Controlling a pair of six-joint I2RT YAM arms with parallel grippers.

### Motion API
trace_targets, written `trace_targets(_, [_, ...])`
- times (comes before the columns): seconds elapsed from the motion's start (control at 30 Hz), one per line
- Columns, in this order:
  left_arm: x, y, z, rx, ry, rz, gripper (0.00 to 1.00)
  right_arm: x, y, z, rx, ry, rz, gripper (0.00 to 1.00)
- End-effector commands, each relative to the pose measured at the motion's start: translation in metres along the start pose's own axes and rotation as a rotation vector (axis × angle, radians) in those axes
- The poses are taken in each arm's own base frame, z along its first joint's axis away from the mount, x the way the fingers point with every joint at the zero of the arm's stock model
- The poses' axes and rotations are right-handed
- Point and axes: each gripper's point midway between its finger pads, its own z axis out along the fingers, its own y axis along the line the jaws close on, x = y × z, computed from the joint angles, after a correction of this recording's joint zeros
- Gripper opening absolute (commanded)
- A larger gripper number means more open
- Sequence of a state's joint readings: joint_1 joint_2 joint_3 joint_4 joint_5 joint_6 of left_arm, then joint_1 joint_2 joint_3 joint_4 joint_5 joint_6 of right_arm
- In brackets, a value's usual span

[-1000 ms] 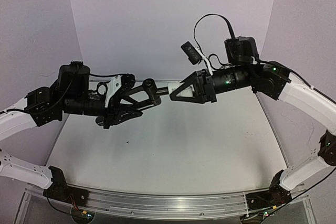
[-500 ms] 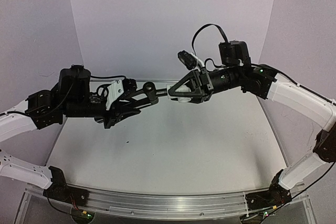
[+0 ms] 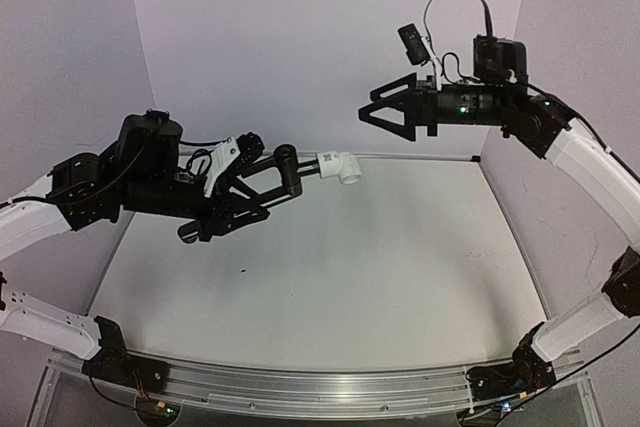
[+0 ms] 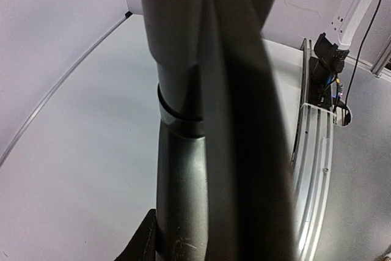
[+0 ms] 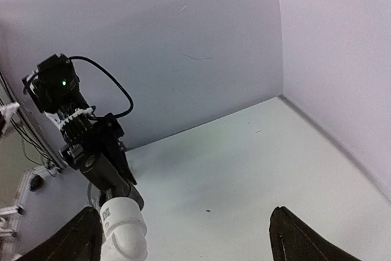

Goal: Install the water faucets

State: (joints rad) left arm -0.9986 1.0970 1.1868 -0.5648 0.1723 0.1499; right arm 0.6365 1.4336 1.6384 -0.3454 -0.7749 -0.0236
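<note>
The right end effector (image 3: 372, 113) has let go and pulled up and away toward the back wall, its jaws spread wide and empty. The white fitting (image 3: 341, 168) it was pressing a second ago now sits on the tip of the black pipe (image 3: 306, 160), so that join looks made. The left end effector (image 3: 283, 175), clamped on the pipe, holds it high above the tabletop (image 3: 350, 267). A small square tag on the fitting is unreadable.
</note>
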Motion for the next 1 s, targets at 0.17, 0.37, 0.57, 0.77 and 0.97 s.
trace_targets(0.17, [-0.066,-0.027,-0.032,0.216,-0.203,-0.258,0.00,0.010,0.039,-0.044,0.098,0.003,-0.854,0.98])
trace_targets(0.37, [-0.069,-0.029,-0.028,0.286,-0.173,-0.363,0.00,0.036,0.060,-0.034,0.059,0.038,-0.985,0.98])
trace_targets(0.57, [-0.074,-0.047,-0.026,0.442,-0.163,-0.395,0.00,0.065,0.077,-0.017,0.052,0.066,-1.179,0.98])
trace_targets(0.77, [-0.073,-0.067,-0.024,0.592,-0.108,-0.397,0.00,0.062,0.077,-0.010,0.064,0.042,-1.290,0.98])
trace_targets(0.97, [-0.067,-0.078,-0.013,0.700,-0.024,-0.421,0.00,0.063,0.080,-0.007,0.044,0.027,-1.360,0.93])
